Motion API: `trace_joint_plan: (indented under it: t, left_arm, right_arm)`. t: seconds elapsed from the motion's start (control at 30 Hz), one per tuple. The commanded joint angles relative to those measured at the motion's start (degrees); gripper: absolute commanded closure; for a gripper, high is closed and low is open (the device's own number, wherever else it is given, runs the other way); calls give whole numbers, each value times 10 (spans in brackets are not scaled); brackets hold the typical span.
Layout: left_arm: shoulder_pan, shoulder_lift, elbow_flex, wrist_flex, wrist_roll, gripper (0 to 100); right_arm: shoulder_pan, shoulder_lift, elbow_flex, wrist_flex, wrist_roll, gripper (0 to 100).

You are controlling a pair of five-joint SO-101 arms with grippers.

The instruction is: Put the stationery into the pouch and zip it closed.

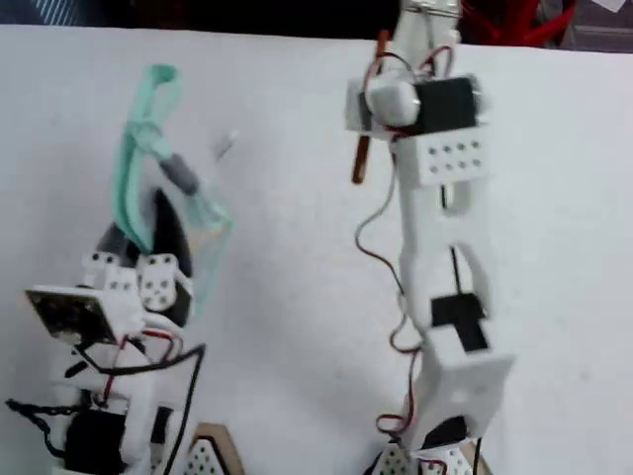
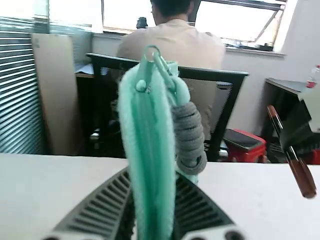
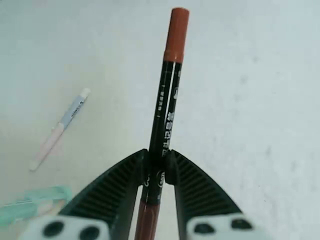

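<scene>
pouch: teal, stands upright, lower edge pinched in l gripper. grey cord coiled at its zip end. brown-cap pen clamped in r gripper, well apart from pouch. pale pen flat on table, nr pouch.

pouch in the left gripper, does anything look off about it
The teal pouch is pinched edge-on, squeezed flat in the left gripper, so no opening shows for the marker held by the right gripper. A slim pen lies loose on the table.
</scene>
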Motion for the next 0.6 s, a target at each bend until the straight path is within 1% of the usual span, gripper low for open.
trace_joint_plan:
  t: [0.0, 0.07, 0.17, 0.27, 0.37, 0.47, 0.57]
  left_arm:
    - [100, -3, -5, -40, -49, 975]
    - [133, -3, 3, -74, -69, 975]
    - [153, -3, 27, -134, -82, 975]
    - [154, -2, 42, -156, -82, 973]
    - [157, 22, 32, -170, -107, 973]
    - [176, 114, -17, -203, -124, 973]
    - [189, 265, -107, -222, -121, 975]
  right_arm:
    - [48, -137, 77, -11, 4, 981]
    - [74, -177, 131, -20, 4, 981]
    - [103, -218, 235, -51, 19, 981]
    - [126, -246, 362, -115, 37, 981]
    - [141, -271, 489, -203, 35, 981]
    - [141, -304, 601, -288, 35, 981]
    - [131, -345, 687, -355, 35, 981]
